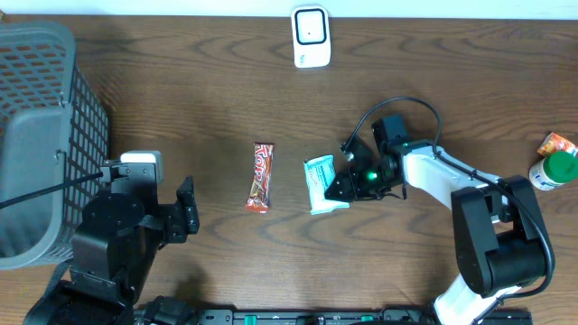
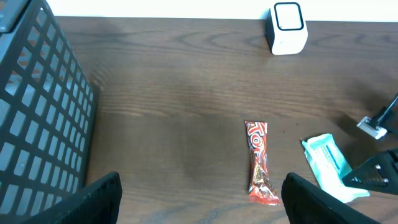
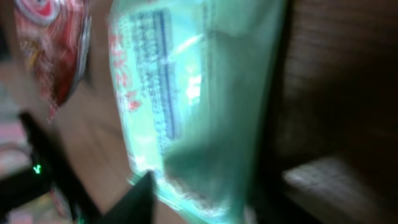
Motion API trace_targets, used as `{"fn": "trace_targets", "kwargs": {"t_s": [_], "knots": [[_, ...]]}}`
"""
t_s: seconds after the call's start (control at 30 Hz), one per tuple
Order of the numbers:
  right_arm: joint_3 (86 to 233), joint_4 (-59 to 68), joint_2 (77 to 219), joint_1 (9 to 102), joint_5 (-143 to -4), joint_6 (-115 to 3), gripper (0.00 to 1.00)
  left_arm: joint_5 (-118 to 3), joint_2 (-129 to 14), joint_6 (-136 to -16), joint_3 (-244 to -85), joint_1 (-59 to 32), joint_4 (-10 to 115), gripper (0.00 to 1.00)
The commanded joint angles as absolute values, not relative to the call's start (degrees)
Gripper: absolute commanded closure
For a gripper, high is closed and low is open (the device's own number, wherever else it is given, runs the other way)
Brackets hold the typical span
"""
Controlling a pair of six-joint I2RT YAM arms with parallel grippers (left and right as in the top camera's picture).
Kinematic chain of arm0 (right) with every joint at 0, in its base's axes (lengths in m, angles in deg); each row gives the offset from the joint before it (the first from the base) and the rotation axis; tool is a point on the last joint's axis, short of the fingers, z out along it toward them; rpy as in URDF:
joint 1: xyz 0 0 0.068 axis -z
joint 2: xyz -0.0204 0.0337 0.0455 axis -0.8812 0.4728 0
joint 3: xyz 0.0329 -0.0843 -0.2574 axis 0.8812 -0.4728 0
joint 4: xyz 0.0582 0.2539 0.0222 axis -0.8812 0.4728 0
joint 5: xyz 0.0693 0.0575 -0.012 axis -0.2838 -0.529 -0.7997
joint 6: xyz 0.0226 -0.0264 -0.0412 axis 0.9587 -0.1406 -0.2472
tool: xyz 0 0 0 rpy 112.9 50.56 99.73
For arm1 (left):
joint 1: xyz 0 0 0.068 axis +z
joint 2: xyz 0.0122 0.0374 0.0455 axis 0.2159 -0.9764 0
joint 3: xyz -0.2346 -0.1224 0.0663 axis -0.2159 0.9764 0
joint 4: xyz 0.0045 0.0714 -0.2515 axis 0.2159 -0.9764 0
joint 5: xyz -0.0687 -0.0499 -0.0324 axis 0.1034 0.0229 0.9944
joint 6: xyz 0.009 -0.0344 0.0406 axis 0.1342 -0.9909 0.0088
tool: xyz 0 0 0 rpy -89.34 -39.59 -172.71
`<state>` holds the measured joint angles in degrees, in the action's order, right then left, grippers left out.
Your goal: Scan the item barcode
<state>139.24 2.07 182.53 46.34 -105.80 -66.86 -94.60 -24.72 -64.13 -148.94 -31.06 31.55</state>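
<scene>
A teal and white packet lies on the wooden table, right of a red candy bar. My right gripper is at the packet's right edge. In the right wrist view, blurred, the packet fills the space between the fingers of the right gripper, which are closing on it. The white scanner stands at the table's far edge. My left gripper hovers open at the front left, holding nothing. The left wrist view shows the left gripper, candy bar, packet and scanner.
A grey mesh basket stands at the left edge, close to the left arm; it also shows in the left wrist view. A green-capped bottle and an orange packet sit at the far right.
</scene>
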Motion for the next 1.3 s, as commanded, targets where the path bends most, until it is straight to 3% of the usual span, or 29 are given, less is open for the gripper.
{"fn": "trace_targets", "kwargs": {"t_s": [0.0, 0.03, 0.07, 0.23, 0.37, 0.53, 0.67, 0.77, 1.2, 1.23, 1.27], "knots": [[137.9, -0.3, 183.4, 46.4, -104.8, -66.7, 0.78, -95.1, -24.7, -64.0, -149.8, -31.0, 31.5, 0.17], [137.9, -1.2, 183.4, 46.4, -104.8, -66.1, 0.92, -95.1, -24.7, -64.0, -149.8, -31.0, 31.5, 0.17], [137.9, -1.9, 183.3, 46.5, -104.8, -65.4, 0.99, -95.1, -24.7, -64.0, -149.8, -31.0, 31.5, 0.17], [140.5, 0.1, 183.1, 47.7, -104.6, -62.8, 0.99, -95.1, -24.7, -64.0, -149.8, -31.0, 31.5, 0.17], [147.1, 11.8, 181.2, 48.9, -96.1, -63.0, 0.99, -95.1, -24.7, -64.0, -149.8, -31.0, 31.5, 0.17], [159.1, 31.8, 176.0, 48.4, -71.5, -60.0, 0.99, -95.1, -24.7, -64.0, -149.8, -31.0, 31.5, 0.17], [163.3, 41.5, 171.3, 45.5, -45.0, -47.1, 0.99, -95.1, -24.7, -64.0, -149.8, -31.0, 31.5, 0.17], [163.0, 46.0, 170.1, 42.1, -34.9, -39.7, 0.99, -95.1, -24.7, -64.0, -149.8, -31.0, 31.5, 0.17], [160.9, 43.7, 182.8, 23.9, -32.6, -32.2, 0.99, -95.1, -24.7, -64.0, -149.8, -31.0, 31.5, 0.17], [160.9, 42.7, 184.1, 22.5, -34.1, -32.1, 0.96, -95.1, -24.7, -64.0, -149.8, -31.0, 31.5, 0.17], [160.9, 41.6, 184.8, 21.6, -36.2, -31.6, 0.87, -95.1, -24.7, -64.0, -149.8, -31.0, 31.5, 0.17]]}}
